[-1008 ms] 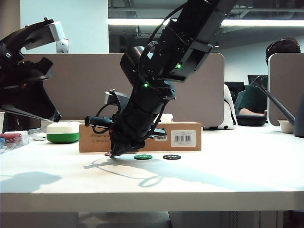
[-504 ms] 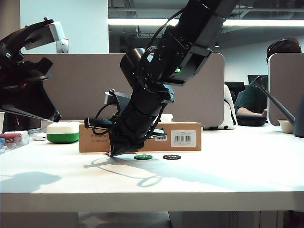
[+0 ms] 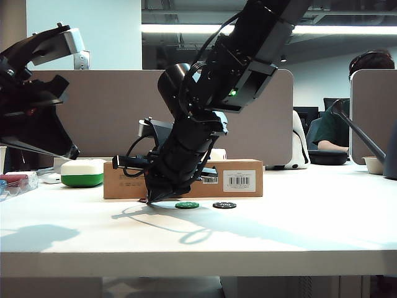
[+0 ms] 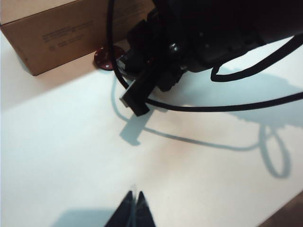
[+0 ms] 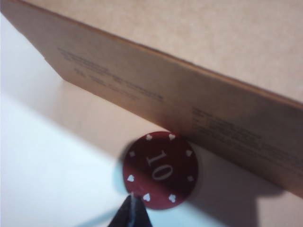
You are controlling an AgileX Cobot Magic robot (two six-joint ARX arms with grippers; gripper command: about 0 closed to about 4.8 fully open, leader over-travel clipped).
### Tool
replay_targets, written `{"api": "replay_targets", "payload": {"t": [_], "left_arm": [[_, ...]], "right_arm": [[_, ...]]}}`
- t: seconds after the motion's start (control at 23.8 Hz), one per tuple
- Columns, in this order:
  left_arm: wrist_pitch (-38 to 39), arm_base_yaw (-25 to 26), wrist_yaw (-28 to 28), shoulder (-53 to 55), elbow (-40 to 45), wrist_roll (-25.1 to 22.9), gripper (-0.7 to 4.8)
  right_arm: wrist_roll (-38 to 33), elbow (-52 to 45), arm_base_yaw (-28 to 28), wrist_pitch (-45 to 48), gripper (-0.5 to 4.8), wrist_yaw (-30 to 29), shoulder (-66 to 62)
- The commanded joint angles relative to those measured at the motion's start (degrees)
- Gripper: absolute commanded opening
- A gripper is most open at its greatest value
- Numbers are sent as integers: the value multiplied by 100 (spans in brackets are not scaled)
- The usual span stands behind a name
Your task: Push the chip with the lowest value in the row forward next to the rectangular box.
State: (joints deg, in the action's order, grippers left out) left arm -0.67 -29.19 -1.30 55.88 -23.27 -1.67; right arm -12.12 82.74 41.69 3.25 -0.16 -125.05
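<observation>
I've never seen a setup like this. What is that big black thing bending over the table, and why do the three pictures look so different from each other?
It is a robot with two arms, each ending in a two-finger pincer. One picture is from a camera looking across the white table. The other two come from cameras on the wrists, so they look down past the fingertips.

The right pincer is shut, its tip touching the edge of a red chip marked 10, which lies right by the brown cardboard box. It grips nothing.

The left pincer, also shut and empty, hangs over bare table; from the table camera that arm is raised at the left.

A green chip, a black chip and a white-and-green case also lie there.
</observation>
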Motion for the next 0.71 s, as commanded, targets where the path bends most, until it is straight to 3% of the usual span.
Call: {"api": "replay_targets", "payload": {"t": [0.04,0.71], "left_arm": [[-72,-7,-2,-15,-20,-22,-5],[-72,-7,0,-13,-20,-22,-5]], "right_arm": [[15,-35,-2,-378,-6,4,4],[15,-44,7,-1818,-6,205,1488]]}}
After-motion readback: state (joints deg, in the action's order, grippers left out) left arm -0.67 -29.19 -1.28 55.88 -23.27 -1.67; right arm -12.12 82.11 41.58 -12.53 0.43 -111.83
